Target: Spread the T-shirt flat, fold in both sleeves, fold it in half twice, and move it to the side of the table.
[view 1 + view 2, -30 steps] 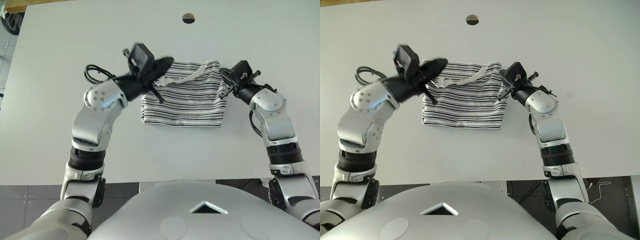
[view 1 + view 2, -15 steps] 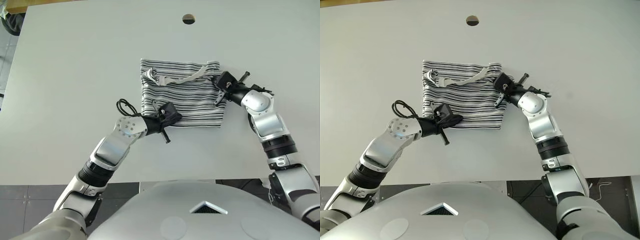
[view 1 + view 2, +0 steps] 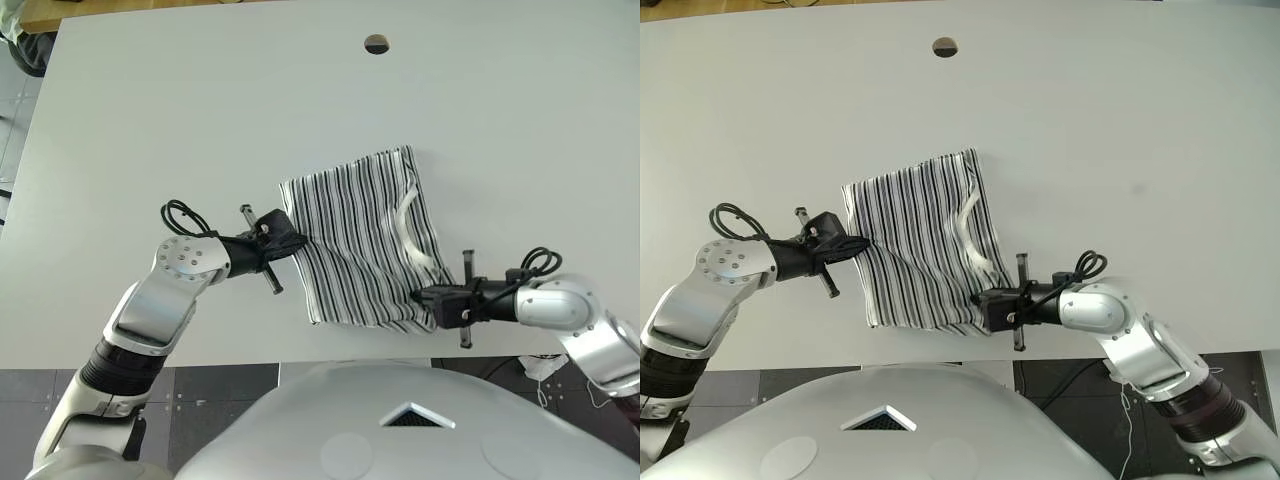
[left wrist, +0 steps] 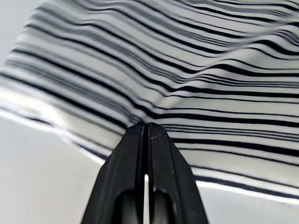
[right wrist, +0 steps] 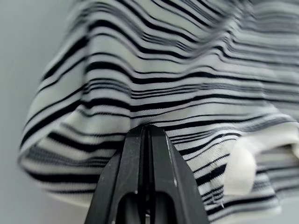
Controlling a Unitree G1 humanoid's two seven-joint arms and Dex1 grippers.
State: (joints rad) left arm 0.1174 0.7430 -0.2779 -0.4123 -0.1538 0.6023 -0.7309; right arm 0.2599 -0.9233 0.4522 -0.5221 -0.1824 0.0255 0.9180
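The folded black-and-white striped T-shirt (image 3: 358, 238) lies on the white table (image 3: 200, 110), turned so its stripes run toward me, near the front edge. My left gripper (image 3: 296, 240) is shut on the shirt's left edge. My right gripper (image 3: 420, 296) is shut on the shirt's near right corner by the white collar band (image 3: 410, 228). In the left wrist view the closed fingertips (image 4: 147, 128) pinch striped cloth (image 4: 210, 70). The right wrist view has the closed fingertips (image 5: 146, 130) biting a fold of striped cloth (image 5: 177, 79).
A round cable hole (image 3: 377, 43) sits in the table at the far middle. Bare tabletop stretches wide to the left, right and back of the shirt. The table's front edge (image 3: 250, 362) runs just below the shirt.
The shirt has been turned about a quarter turn and dragged toward the front edge. Both grippers came nearer to me, each holding the cloth.
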